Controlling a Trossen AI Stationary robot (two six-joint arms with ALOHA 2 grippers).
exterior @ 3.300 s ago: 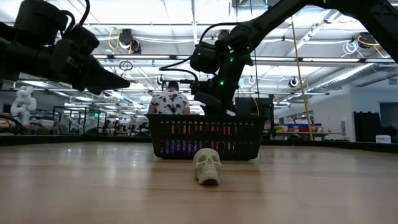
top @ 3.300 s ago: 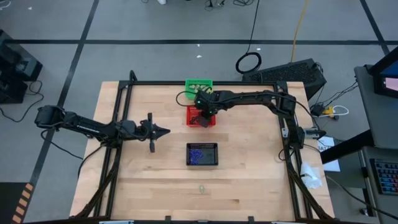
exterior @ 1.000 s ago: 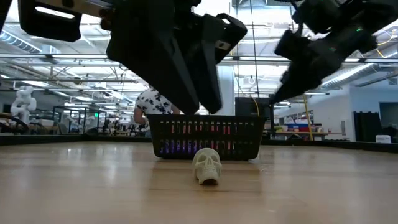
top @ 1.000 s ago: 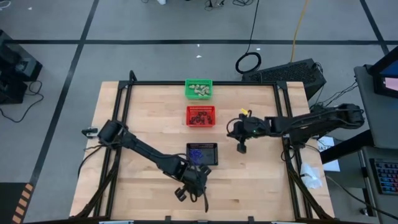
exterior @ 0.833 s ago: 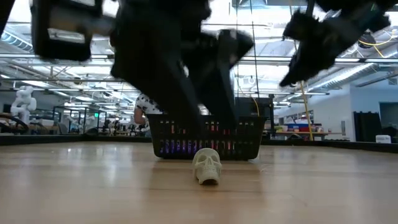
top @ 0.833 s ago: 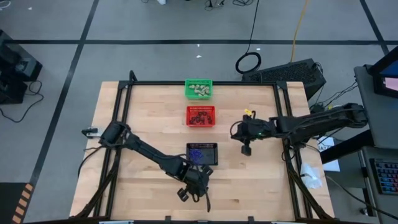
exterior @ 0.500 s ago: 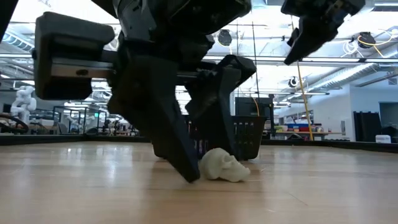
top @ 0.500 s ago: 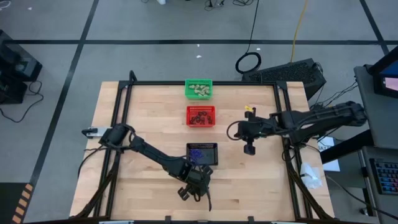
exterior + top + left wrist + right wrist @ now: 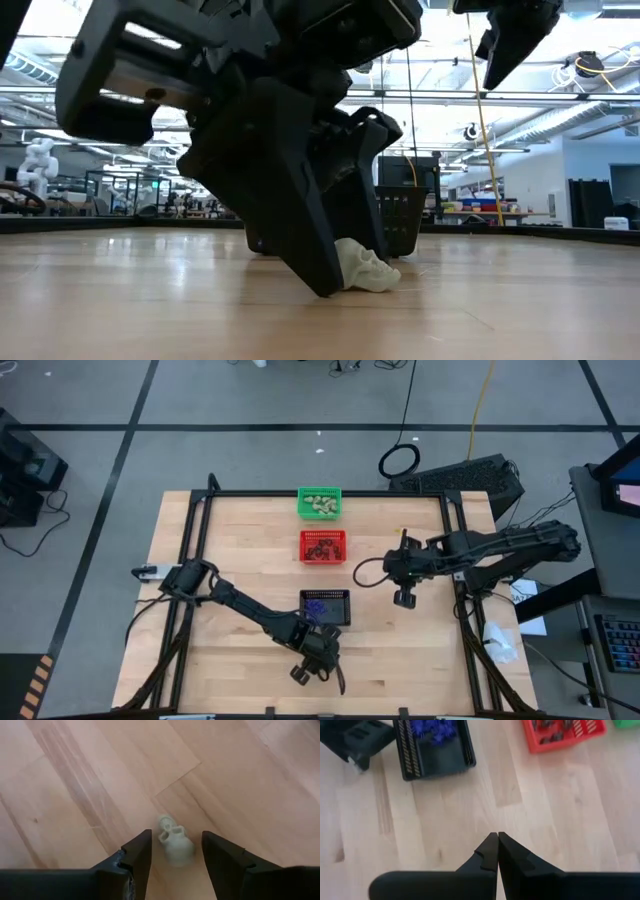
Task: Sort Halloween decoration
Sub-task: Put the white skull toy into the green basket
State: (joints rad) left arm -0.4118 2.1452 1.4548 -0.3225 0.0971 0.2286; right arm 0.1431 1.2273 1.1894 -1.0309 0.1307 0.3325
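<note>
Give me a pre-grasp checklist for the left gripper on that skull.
1. Left gripper open: ok.
2. Skull between the fingers: ok in the left wrist view.
3. Skull upright: not ok, it lies on its side on the table.
4. Fingers down at table level: ok in the low view.
5. Green basket holding cream pieces, likely the drop spot: ok.
6. Right gripper shut and away from the skull: ok.

Skull (image 9: 175, 842) on table (image 9: 230, 550), between left pincer (image 9: 175, 851) fingers.
</note>
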